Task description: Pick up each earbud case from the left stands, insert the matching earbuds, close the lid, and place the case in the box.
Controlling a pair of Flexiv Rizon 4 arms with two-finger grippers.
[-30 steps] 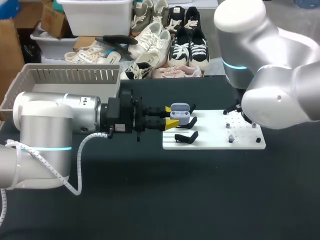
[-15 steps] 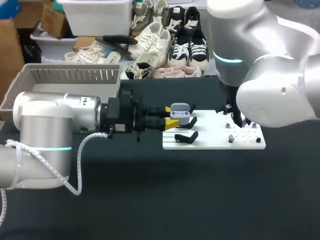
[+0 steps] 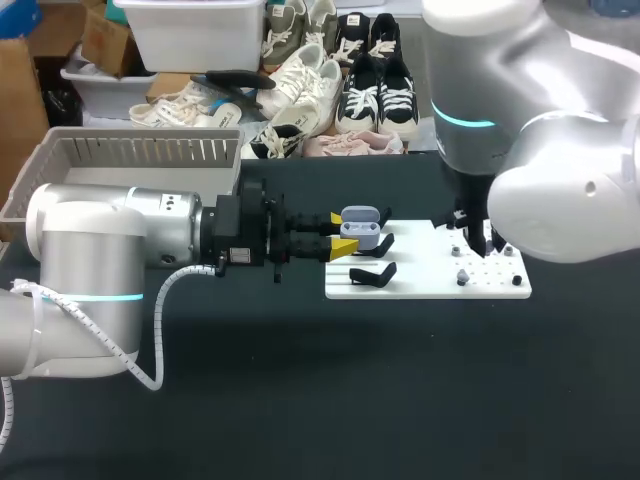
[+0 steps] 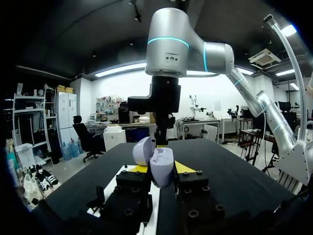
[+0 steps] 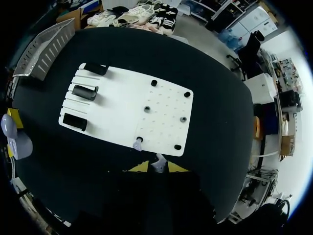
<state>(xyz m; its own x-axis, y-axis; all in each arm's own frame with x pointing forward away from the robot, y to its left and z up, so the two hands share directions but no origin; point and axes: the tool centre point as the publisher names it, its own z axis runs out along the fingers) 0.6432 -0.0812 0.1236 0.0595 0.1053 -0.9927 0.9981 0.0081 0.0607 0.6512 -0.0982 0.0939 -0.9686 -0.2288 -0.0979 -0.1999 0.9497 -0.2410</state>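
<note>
L gripper (image 3: 342,233) pinching earbud case (image 3: 360,226) from 2 sides, lid standing open, at frame center over left end of white board (image 3: 430,262). R gripper (image 5: 157,167) pinching 1 earbud (image 5: 159,162) near board edge. 2nd earbud (image 5: 137,144) sitting on board. Grey box (image 3: 130,150) sitting upper left.
</note>
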